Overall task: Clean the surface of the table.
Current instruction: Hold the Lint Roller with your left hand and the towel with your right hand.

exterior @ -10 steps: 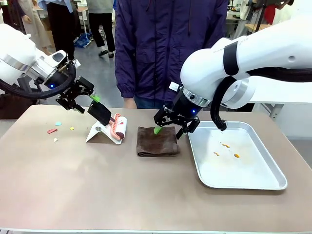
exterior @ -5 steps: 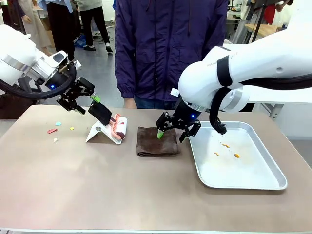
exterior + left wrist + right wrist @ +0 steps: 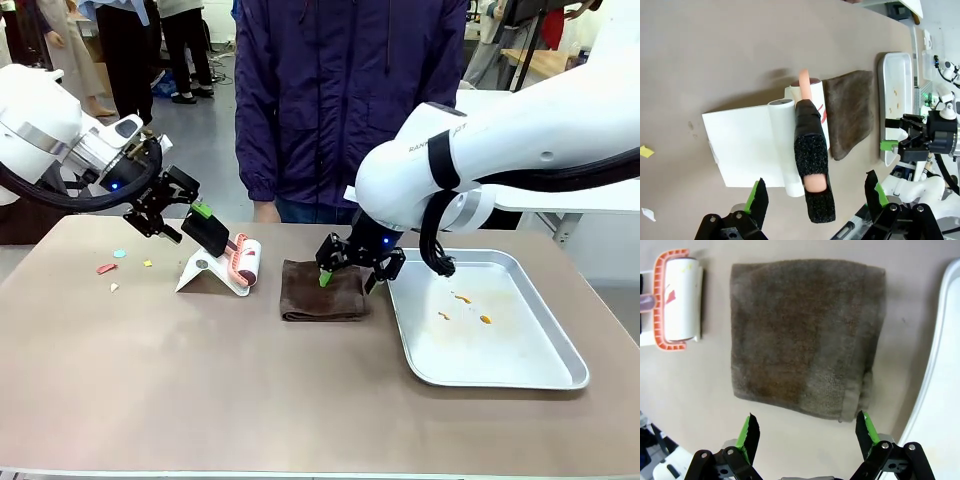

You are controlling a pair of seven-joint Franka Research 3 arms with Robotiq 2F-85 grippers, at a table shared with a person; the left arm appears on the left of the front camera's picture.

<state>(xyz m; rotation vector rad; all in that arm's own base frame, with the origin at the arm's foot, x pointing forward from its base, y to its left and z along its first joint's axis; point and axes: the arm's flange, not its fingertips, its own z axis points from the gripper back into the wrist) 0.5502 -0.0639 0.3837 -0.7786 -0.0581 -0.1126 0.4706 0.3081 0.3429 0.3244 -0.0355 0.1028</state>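
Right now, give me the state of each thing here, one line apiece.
left pincer, open, straddling the lint roller handle.
right pincer, open, just over the towel.
lint roller, propped on its white stand.
towel, folded, flat on the table.
tray, holding a few orange crumbs.
scraps, loose on the table.

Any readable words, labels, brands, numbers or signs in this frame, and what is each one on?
No text reads clearly.
Grey lettering on the right arm: too small to read.
Red marks on the lint roller: blurred, unreadable.
Towel, tray, table: no print seen.
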